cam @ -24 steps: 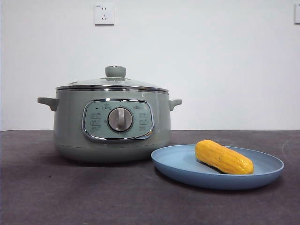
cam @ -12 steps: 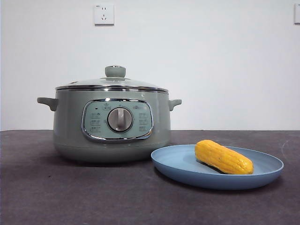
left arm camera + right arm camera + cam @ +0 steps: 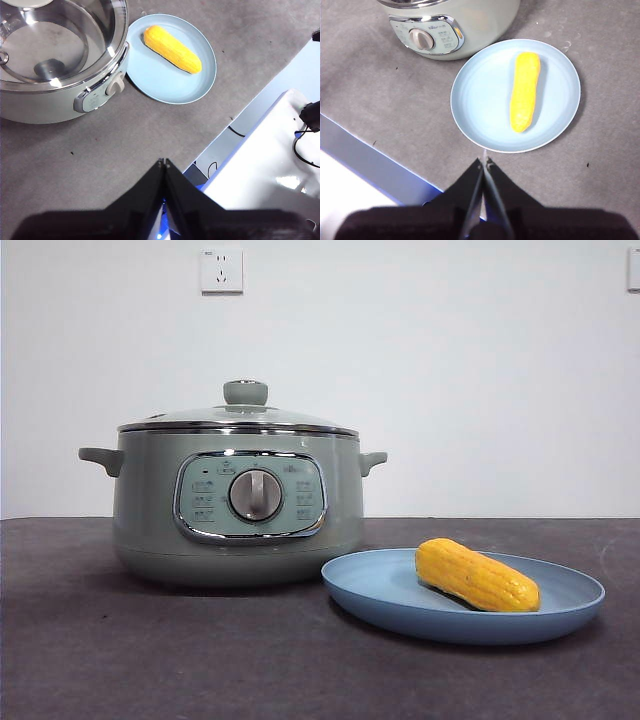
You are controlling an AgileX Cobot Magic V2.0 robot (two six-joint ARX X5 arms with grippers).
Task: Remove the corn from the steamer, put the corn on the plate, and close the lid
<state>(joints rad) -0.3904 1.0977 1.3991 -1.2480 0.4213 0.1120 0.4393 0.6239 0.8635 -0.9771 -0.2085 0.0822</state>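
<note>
Both pairs of my fingers are pressed together with nothing between them — the left gripper (image 3: 163, 161) hangs high over bare dark tabletop near the table's edge, and the right gripper (image 3: 484, 161) hangs just outside the plate's rim on the near side. Neither one shows in the front view.

I see the corn (image 3: 477, 575) lying on its side on the plate (image 3: 400, 615), touching it along its length, tilted slightly across the dish rather than centred. The plate sits flat on the table (image 3: 150, 660), just beside the steamer (image 3: 150, 530) — their edges look close, though I can't tell whether they touch.

On the steamer the lid (image 3: 240, 420) sits level on the rim, its green knob (image 3: 245, 392) upright in the middle. The silver dial (image 3: 256, 495) faces the front camera.
</note>
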